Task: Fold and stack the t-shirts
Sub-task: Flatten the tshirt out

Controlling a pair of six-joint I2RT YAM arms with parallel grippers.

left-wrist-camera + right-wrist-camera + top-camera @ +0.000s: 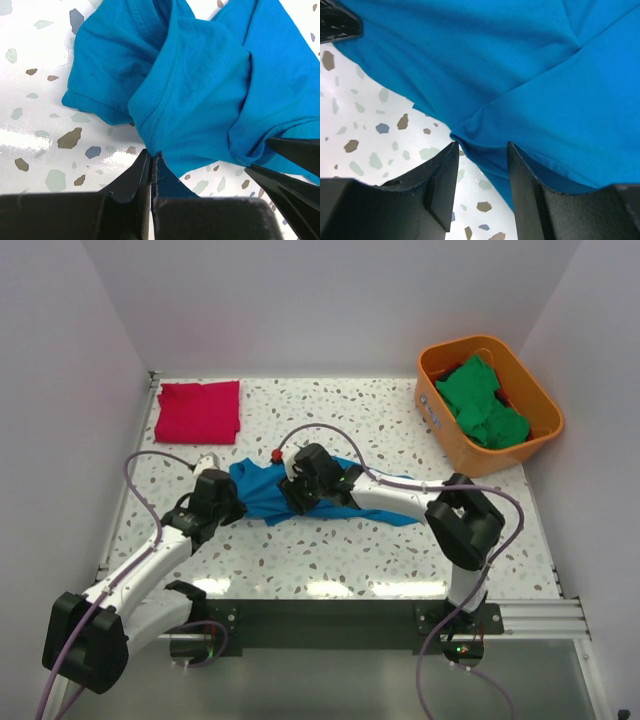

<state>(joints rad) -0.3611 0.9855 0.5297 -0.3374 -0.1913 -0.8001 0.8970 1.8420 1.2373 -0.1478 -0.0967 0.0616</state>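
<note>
Blue t-shirt (262,496) is lying bunched mid-frame, left gripper (151,161) clamping its edge, right gripper (481,150) gaping at a fold, likely needing to bite before spreading.

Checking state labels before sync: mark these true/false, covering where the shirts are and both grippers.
1. The red t-shirt lies folded at the table's far-left corner. True.
2. The green t-shirts lie spread on the table. False: the green t-shirts sit in the orange bin.
3. The left gripper is shut on the blue t-shirt. True.
4. The right gripper is clamped shut. False: the right gripper's jaws stand apart at the blue t-shirt's edge.
</note>
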